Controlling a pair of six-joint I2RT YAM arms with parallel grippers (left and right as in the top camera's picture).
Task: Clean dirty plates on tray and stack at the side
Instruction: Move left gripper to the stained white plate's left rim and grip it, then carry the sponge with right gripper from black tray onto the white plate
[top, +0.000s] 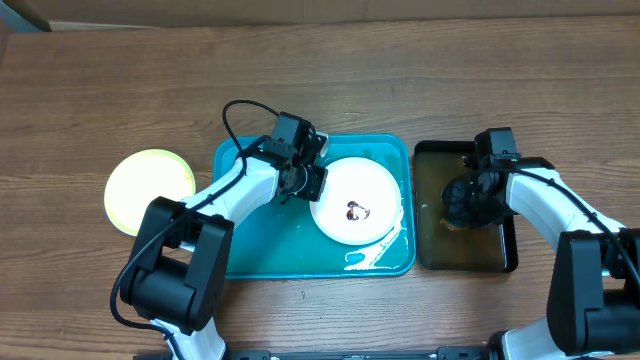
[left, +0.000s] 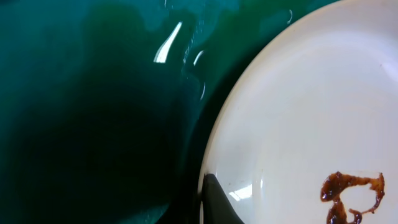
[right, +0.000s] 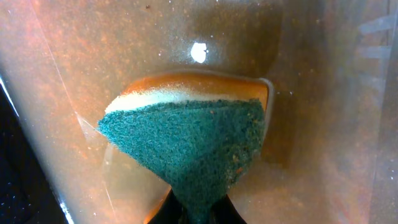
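The tray (top: 290, 250) runs lengthwise left-right, white plate (top: 350, 185) face-up inside.

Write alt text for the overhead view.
The left arm's jaws grip the rim of a smeared white plate in a wet teal tray. The right arm's jaws reach into a black tray beside it. A yellow-green plate sits on the table left of both.

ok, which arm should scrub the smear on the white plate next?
Right. The right tool grips the sponge in the black tray; the left tool is clamped on the white plate, steadying it.
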